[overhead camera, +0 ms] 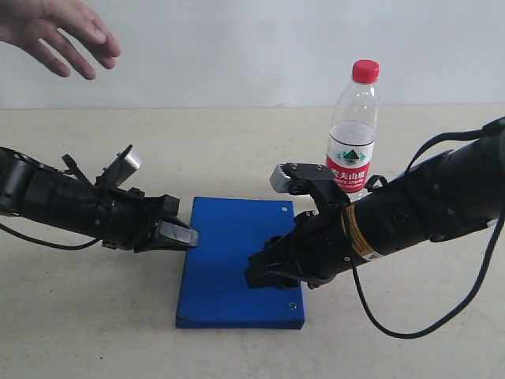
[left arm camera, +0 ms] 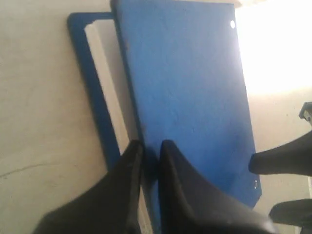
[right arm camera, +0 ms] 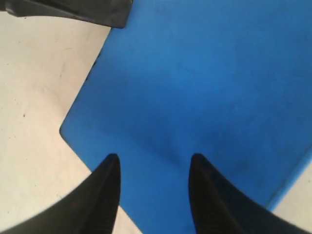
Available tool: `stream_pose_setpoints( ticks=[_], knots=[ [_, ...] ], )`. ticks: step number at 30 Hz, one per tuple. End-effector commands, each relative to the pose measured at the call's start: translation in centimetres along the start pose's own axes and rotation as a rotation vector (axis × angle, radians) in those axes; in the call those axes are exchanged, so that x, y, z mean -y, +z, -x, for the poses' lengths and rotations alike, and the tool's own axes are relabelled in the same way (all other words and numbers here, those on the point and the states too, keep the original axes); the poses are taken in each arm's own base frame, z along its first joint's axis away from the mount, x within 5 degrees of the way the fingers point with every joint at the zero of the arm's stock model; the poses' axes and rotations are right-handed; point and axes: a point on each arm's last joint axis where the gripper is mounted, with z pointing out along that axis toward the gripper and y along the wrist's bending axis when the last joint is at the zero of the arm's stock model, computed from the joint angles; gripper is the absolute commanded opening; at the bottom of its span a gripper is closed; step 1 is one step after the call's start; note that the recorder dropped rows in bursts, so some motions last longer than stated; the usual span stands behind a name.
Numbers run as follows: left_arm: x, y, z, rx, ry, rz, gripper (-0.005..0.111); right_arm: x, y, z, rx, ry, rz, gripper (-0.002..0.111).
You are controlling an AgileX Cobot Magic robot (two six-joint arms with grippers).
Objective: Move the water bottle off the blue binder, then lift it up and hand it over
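The blue binder (overhead camera: 229, 253) lies flat mid-table. The water bottle (overhead camera: 353, 126), clear with a red cap and red-white-green label, stands upright on the table beyond the binder's far right corner, its base hidden by my right arm. My left gripper (overhead camera: 183, 235) is at the binder's left edge. In the left wrist view this gripper (left arm camera: 151, 146) is shut on the edge of the blue binder's (left arm camera: 185, 83) cover, with white pages (left arm camera: 114, 92) showing beside it. My right gripper (overhead camera: 264, 272) hovers over the binder's right side. It (right arm camera: 155, 161) is open, with blue binder (right arm camera: 204, 78) and beige table behind it.
A person's open hand (overhead camera: 63, 35) reaches in at the top left, above the table. The beige table (overhead camera: 95, 332) runs to a white wall at the back. Black cables trail from both arms. The left gripper's finger (right arm camera: 73, 9) shows in the right wrist view.
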Motion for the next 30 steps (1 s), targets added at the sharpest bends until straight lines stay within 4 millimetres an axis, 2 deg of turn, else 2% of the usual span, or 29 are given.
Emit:
stream_pose_setpoints(
  ticks=[1, 7, 10, 12, 13, 18, 21, 27, 30],
  knots=[
    [0.3, 0.2, -0.6, -0.061, 0.085, -0.045, 0.004, -0.2, -0.3, 0.3, 0.012, -0.043, -0.002, 0.04],
    [0.2, -0.8, -1.0, -0.115, 0.13, -0.12, 0.004, -1.4, -2.4, 1.0, 0.028, -0.161, -0.01, 0.043],
    [0.2, -1.9, -0.5, -0.085, 0.124, -0.138, 0.004, -2.1, -3.2, 1.3, 0.046, -0.072, 0.003, 0.061],
    [0.8, -2.9, -0.2, -0.066, 0.153, -0.185, 0.004, -2.4, -3.4, 1.3, 0.043, -0.066, 0.026, 0.073],
    [1.2, -3.4, -0.1, -0.061, 0.173, -0.214, 0.004, -2.4, -3.4, 1.2, 0.041, -0.055, 0.032, 0.074],
    [3.7, -5.9, 0.4, -0.035, 0.216, -0.335, 0.004, -2.2, -3.4, 1.3, 0.05, -0.028, 0.008, 0.074],
    [4.4, -6.5, 0.5, -0.034, 0.24, -0.341, 0.004, -1.5, -3.7, 1.6, 0.068, 0.017, -0.02, 0.074],
    [5.4, -7.4, 0.7, -0.005, 0.269, -0.341, 0.004, 2.1, -5.6, 1.5, 0.088, 0.223, 0.013, 0.074],
    [5.9, -7.8, 0.5, 0.004, 0.276, -0.341, 0.004, 3.0, -5.2, 0.9, 0.042, 0.239, 0.094, 0.074]
  ],
)
